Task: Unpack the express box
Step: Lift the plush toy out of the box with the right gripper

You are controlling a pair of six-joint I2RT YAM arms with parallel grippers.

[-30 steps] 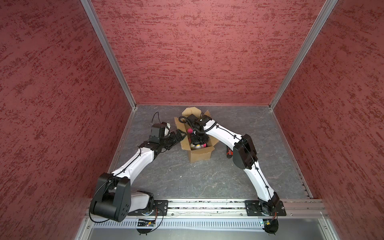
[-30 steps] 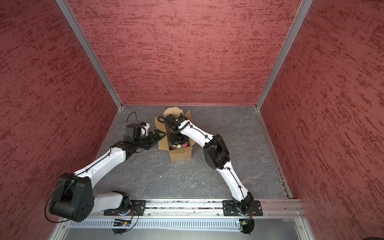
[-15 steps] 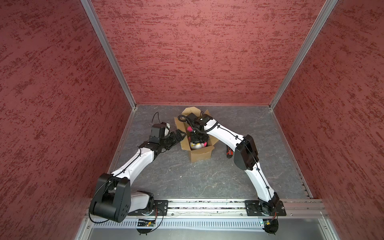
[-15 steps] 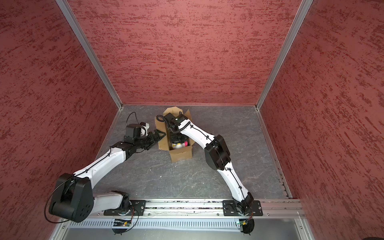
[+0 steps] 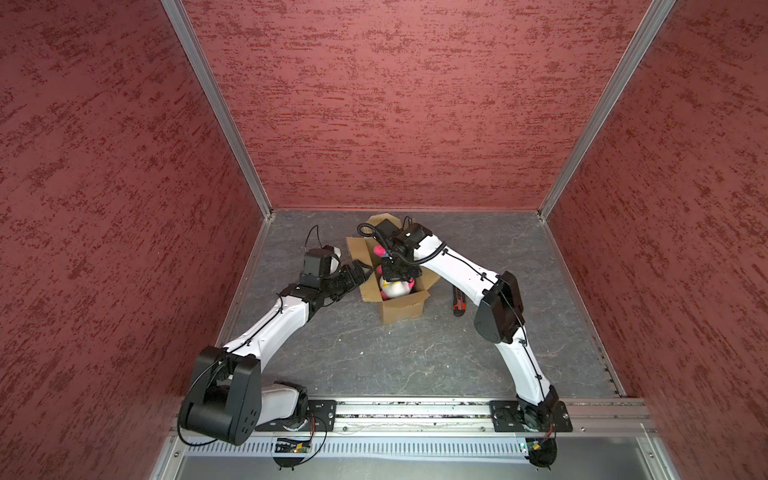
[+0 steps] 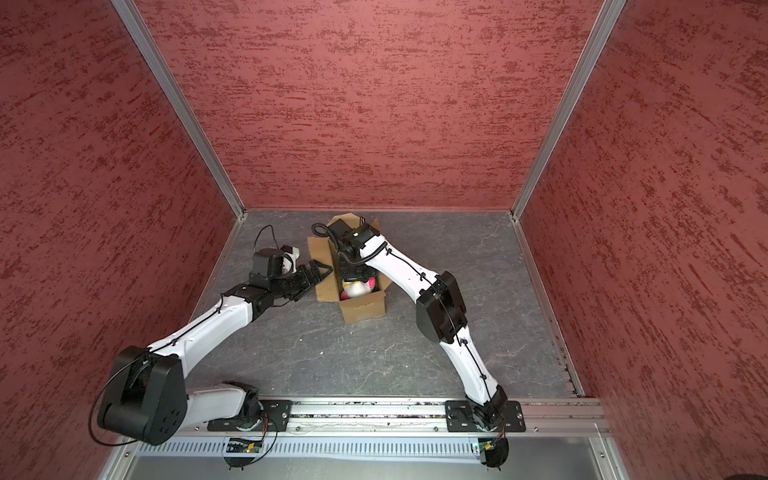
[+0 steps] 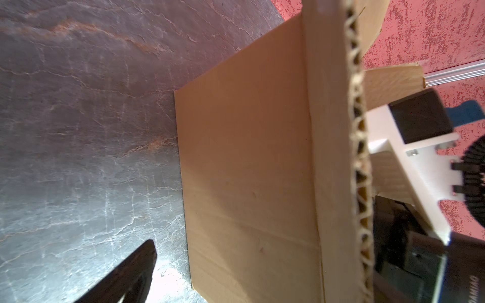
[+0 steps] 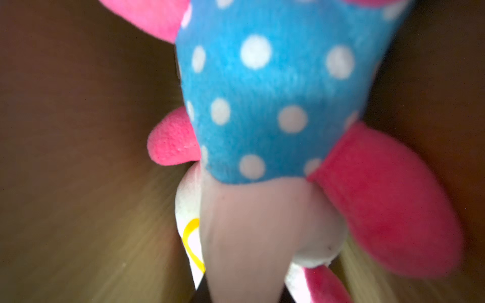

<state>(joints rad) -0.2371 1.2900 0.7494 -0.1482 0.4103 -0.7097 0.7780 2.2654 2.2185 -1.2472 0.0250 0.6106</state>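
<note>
The express box point(image 5: 402, 308) point(image 6: 365, 309), a brown carton with its flaps spread, stands near the back of the floor in both top views. A pink, blue and white plush toy point(image 5: 394, 287) point(image 6: 356, 287) lies in it. My right gripper point(image 5: 397, 275) point(image 6: 353, 275) reaches down into the box and is shut on the plush toy point(image 8: 262, 86), whose dotted blue body fills the right wrist view. My left gripper point(image 5: 360, 268) point(image 6: 321, 268) stands open at the box's left flap point(image 7: 336, 157). Only one of its fingers point(image 7: 131, 270) shows in the left wrist view.
A red-and-black utility knife point(image 5: 458, 303) lies on the grey floor point(image 5: 374, 357) just right of the box, partly under my right arm. Red walls close in the back and both sides. A metal rail point(image 5: 415, 409) runs along the front.
My right gripper has drawn the plush toy up a little inside the box, so more of its white and pink shows. The left arm has barely moved.
</note>
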